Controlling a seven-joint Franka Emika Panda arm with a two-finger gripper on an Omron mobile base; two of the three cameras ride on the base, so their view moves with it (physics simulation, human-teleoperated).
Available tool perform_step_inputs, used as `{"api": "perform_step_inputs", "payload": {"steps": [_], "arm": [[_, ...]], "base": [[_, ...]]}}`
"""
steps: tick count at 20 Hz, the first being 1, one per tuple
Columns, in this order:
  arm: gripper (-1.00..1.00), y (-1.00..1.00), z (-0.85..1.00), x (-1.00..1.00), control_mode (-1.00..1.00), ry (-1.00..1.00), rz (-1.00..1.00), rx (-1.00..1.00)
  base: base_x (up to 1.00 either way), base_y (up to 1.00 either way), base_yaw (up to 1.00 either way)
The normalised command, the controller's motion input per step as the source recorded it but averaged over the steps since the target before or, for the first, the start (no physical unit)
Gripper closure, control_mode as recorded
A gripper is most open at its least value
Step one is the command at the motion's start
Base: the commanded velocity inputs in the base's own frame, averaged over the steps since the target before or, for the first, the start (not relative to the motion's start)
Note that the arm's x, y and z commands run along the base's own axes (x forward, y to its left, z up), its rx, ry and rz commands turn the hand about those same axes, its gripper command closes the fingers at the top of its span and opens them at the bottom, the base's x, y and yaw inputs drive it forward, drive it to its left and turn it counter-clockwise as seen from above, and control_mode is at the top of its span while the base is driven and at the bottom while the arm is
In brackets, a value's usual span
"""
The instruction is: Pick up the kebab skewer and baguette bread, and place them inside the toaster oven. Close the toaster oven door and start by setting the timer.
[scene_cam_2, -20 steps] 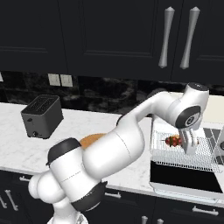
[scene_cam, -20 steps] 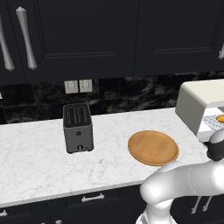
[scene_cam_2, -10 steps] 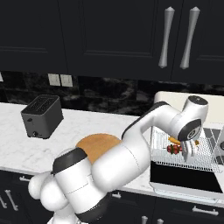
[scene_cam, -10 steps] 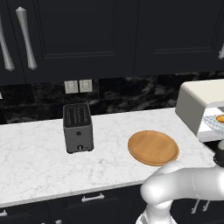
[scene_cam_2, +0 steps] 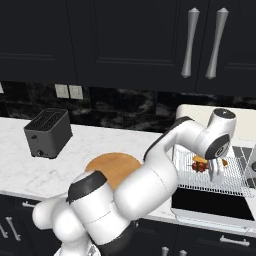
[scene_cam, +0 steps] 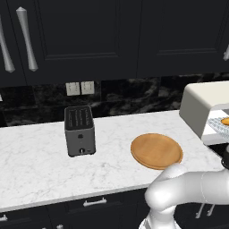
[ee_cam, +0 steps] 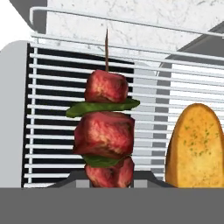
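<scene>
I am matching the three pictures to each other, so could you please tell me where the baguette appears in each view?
Left base view: the baguette is an orange sliver at the right edge, inside the toaster oven.
Right base view: a small orange bit on the wire rack, mostly hidden by the arm.
Hand view: large at lower right, beside the kebab skewer.
Shared landmark: the wire rack.

Arm (scene_cam_2: 150, 175) glossy white, thick rounded tube links with bulging elbows. Dark grey-black band rings at the joints: one broad cap on the shoulder bulge, one stripe along the upper link, one ring round the wrist drum. Wrist drum has a grey flat end cap. Small white pincer (scene_cam_2: 217, 175) body below the drum. No cables or screws visible.
</scene>
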Motion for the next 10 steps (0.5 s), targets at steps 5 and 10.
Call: {"api": "perform_step_inputs", "payload": {"steps": [5,10], "arm": [[1.00,0.00,0.00,0.34,-1.00,0.01,-0.01,0.00],[1.00,-0.20,0.00,0.31,-1.00,0.02,0.00,0.00]], "base": [[0.00,0.00,0.00],[0.00,0.00,0.00]]}}
